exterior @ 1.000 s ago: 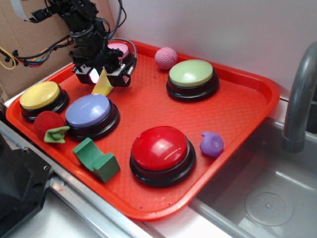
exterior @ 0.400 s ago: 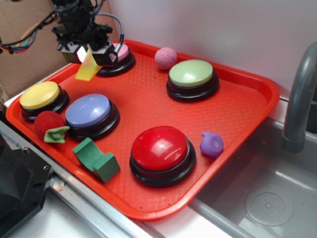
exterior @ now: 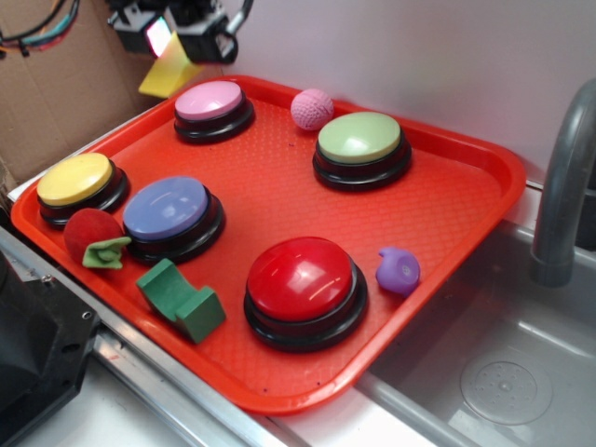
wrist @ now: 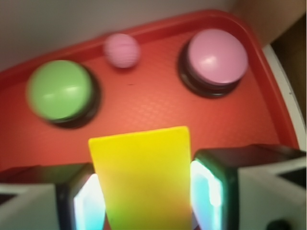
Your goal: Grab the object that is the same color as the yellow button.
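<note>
The object, a small yellow wedge block [exterior: 168,72], hangs in the air above the tray's far left corner, held between my gripper's [exterior: 175,39] fingers. In the wrist view the yellow wedge [wrist: 144,177] fills the gap between the two glowing pads [wrist: 204,191], so my gripper [wrist: 146,199] is shut on it. The yellow button [exterior: 74,179] sits on its black base at the tray's left edge, well below and in front of the gripper.
The red tray [exterior: 438,242] also holds a pink button [exterior: 211,101], pale green button [exterior: 359,137], blue button [exterior: 168,209], red button [exterior: 300,277], pink ball [exterior: 312,108], purple piece [exterior: 399,271], green notched block [exterior: 182,300] and a red-and-green toy [exterior: 93,237]. A sink and faucet [exterior: 563,186] lie right.
My gripper has risen up and back from the tray surface, carrying the yellow wedge with it; it now hangs above the pink button's left side.
</note>
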Controlling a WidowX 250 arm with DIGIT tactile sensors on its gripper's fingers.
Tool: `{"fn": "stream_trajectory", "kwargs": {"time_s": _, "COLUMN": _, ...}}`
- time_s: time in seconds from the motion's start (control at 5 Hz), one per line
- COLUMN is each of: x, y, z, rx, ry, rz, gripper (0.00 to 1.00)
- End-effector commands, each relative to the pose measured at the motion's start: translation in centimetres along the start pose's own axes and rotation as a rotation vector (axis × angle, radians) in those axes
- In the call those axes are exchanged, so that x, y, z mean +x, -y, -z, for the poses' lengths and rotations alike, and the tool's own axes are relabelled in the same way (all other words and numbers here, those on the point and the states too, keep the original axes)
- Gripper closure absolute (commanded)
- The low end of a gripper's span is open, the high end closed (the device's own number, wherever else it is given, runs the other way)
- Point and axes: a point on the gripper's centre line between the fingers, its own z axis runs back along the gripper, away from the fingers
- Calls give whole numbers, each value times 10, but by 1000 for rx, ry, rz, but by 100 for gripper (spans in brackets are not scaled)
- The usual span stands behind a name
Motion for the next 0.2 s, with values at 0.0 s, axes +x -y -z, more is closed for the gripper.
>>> {"fn": "stream_trajectory", "kwargs": {"time_s": 0.0, "x": 4, "y": 1, "z": -28, "rx": -30, "ry": 44, "rz": -22, "gripper": 100}}
